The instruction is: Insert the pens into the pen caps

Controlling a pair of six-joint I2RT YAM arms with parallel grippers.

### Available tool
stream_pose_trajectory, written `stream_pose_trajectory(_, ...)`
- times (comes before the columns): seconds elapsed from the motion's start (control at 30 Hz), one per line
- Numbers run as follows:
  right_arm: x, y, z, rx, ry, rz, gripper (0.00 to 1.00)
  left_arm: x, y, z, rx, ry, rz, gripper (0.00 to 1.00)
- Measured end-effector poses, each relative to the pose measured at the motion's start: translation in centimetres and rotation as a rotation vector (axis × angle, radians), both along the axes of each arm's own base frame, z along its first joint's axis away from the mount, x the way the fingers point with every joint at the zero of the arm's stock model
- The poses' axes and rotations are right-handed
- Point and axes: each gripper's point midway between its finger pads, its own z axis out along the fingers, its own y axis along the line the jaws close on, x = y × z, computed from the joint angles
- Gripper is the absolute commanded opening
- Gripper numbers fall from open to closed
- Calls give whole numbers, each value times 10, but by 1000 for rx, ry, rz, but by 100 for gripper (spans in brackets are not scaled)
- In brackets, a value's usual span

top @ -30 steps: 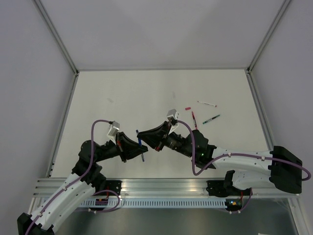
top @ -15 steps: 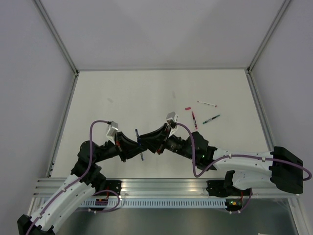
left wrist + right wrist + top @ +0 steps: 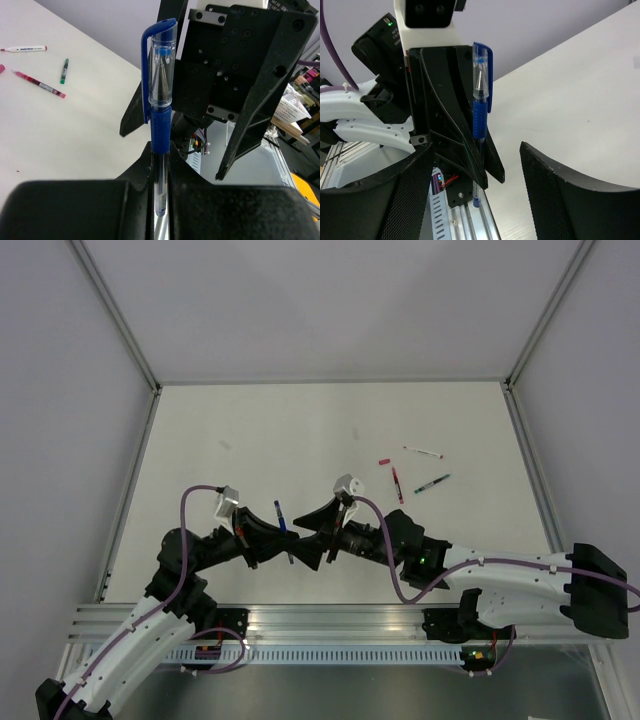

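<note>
Blue pen is clamped in the left end effector, whose jaws are closed tight on the clear lower barrel just below the rubber grip. The pen sticks out past the fingertips with a blue cap seated over its tip (the clip runs down one side of the barrel). In the top view the pen is held above the worktop, near its front edge, with the capped end pointing away from the arm bases.

Just to the right, the right end effector faces the left one. Its jaws stand wide apart and hold nothing. In its own wrist view the blue pen lines up with the gap between the two fingers but lies ahead of them, and neither finger touches it.

Further right and well apart from both arms, the other pieces lie flat on the worktop: a red cap, a red pen just beside it, then a white pen and a green pen nearer the right edge. None of these touch one another.
</note>
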Motion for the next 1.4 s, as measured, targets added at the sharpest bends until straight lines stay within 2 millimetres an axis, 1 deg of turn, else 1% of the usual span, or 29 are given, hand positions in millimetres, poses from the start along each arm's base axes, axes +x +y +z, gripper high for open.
stream_pose_trajectory(0.07, 2, -3, 8, -14, -13, -12, 80, 0, 0, 2, -4, -7, -1, 2)
stream_pose_trajectory(0.13, 5, -5, 23, -15, -31, -31, 82, -1, -1, 3, -7, -15, -12, 2)
stream_pose_trajectory(0.3, 14, -9, 76, 11, -77, -84, 83, 0, -3, 0, 1, -6, -22, 2)
stream_pose_trajectory(0.43, 23, -10, 107, 19, -80, -133, 77, 0, -3, -1, 3, -3, -22, 2)
stream_pose_trajectory(0.53, 34, -3, 118, -3, -77, -177, 72, 0, -3, -1, 3, -3, -22, 2)
stream_pose_trajectory(0.6, 41, 3, 114, -38, -73, -198, 69, 0, -3, -1, 3, -3, -22, 2)
stream_pose_trajectory(0.73, 50, 13, 87, -137, -61, -218, 59, 0, -3, -1, 3, -3, -22, 2)
stream_pose_trajectory(0.8, 52, 17, 75, -176, -58, -221, 56, 0, -3, -1, 3, -3, -22, 2)
stream_pose_trajectory(0.83, 53, 19, 70, -190, -57, -223, 54, 0, -3, -1, 3, -3, -22, 2)
stream_pose_trajectory(0.9, 54, 20, 63, -211, -56, -225, 51, 0, -3, -1, 3, -3, -22, 2)
stream_pose_trajectory(0.93, 55, 21, 61, -217, -57, -225, 48, 0, -3, -1, 3, -3, -22, 2)
stream_pose_trajectory(1.1, 55, 21, 61, -220, -61, -223, 40, 0, -3, -1, 3, -3, -22, 2)
stream_pose_trajectory(1.13, 54, 21, 61, -220, -61, -223, 36, 0, -3, -1, 3, -3, -22, 2)
stream_pose_trajectory(1.2, 54, 21, 61, -218, -62, -219, 32, 0, -3, -1, 3, -3, -22, 2)
stream_pose_trajectory(1.23, 53, 22, 62, -215, -62, -212, 27, 0, -3, -1, 3, -3, -22, 2)
stream_pose_trajectory(1.3, 51, 23, 63, -207, -62, -200, 23, 0, -3, -1, 3, -3, -22, 2)
stream_pose_trajectory(1.33, 50, 24, 64, -202, -62, -192, 19, 0, -3, -1, 3, -3, -22, 2)
stream_pose_trajectory(1.4, 48, 25, 65, -197, -63, -180, 14, 0, -3, -1, 3, -3, -23, 2)
